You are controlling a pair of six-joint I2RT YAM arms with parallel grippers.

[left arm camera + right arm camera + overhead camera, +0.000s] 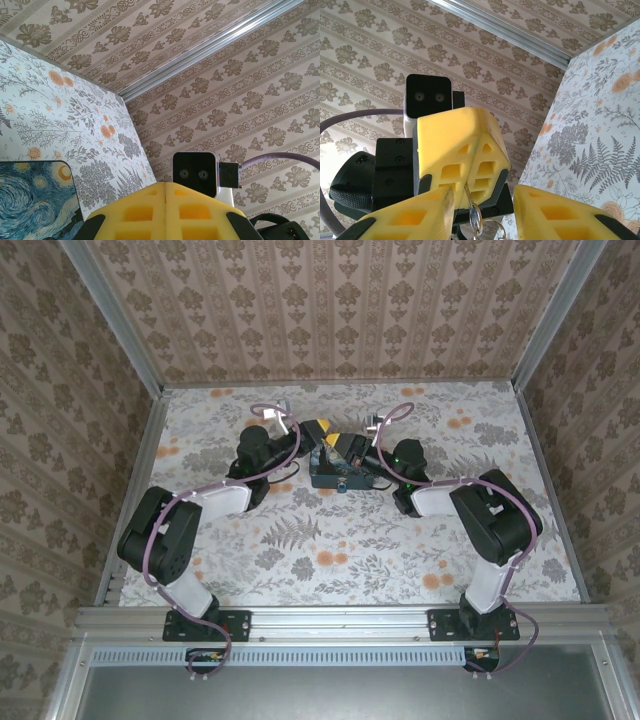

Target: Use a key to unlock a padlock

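Observation:
In the right wrist view my left gripper (470, 172) faces the camera with its yellow fingers pressed together on a silver key (474, 212); the key hangs from their seam with a key ring (492, 235) below. My right gripper (482, 220) stands open, its fingers (410, 217) on either side of the key. From above, the left gripper (318, 430) and right gripper (352, 447) meet tip to tip over a small box. In the left wrist view the left gripper (166, 195) is shut. The padlock hangs in plain view on the front of the box.
A dark blue box with a swirling night-sky print (335, 478) (35, 200) lies on the flowered tabletop (400, 540) right under both grippers. Patterned walls (320, 310) enclose the table on three sides. The right wrist camera housing (195, 172) faces the left one closely.

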